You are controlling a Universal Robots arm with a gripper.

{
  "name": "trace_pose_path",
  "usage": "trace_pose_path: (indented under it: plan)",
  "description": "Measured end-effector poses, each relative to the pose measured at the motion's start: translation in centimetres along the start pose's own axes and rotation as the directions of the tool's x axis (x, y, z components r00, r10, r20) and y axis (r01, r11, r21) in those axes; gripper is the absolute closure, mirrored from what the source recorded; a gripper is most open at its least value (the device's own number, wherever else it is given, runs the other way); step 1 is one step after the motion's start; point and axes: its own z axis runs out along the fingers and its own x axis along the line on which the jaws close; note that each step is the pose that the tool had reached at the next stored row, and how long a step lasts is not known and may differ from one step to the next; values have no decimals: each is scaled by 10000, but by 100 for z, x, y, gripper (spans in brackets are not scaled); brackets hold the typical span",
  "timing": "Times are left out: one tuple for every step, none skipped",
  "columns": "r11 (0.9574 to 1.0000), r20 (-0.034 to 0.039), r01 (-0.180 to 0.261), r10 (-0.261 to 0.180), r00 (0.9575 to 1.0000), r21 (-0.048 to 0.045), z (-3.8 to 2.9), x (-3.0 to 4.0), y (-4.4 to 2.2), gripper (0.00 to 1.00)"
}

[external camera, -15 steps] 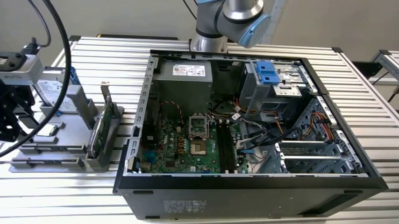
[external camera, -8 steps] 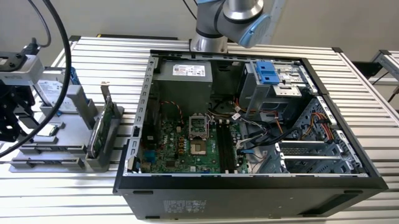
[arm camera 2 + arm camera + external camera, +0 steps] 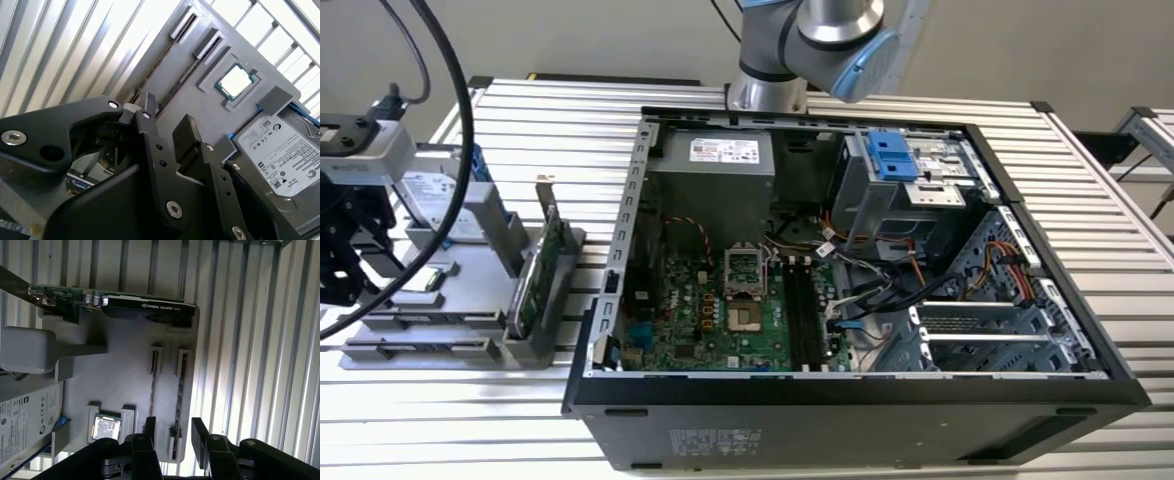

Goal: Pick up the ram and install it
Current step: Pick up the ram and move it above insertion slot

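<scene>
gripper: jaws wide, still above the ram, not yet around it | ram: thin dark stick, seen edge-on, standing on its long edge in slotted holders of gray fixture; second stick parallel just beside | exterior view: fixture at 9 o'clock of open computer case
</scene>
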Motion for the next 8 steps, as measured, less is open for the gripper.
trace_pose_path:
  plan:
    - [10000, 5, 0, 0, 10000, 0, 3, 0, 0, 0]
    - [10000, 9, 0, 0, 10000, 1, 4, 0, 0, 0]
    - [10000, 10, 0, 0, 10000, 2, 4, 0, 0, 0]
    - [10000, 11, 0, 0, 10000, 2, 4, 0, 0, 0]
    - [10000, 10, 0, 0, 10000, 1, 5, 0, 0, 0]
    - [10000, 11, 0, 0, 10000, 0, 8, 0, 0, 0]
    - [10000, 11, 0, 0, 10000, -2, 13, 0, 1, 0]
    - [10000, 13, 0, 0, 10000, -1, 17, 0, 0, 0]
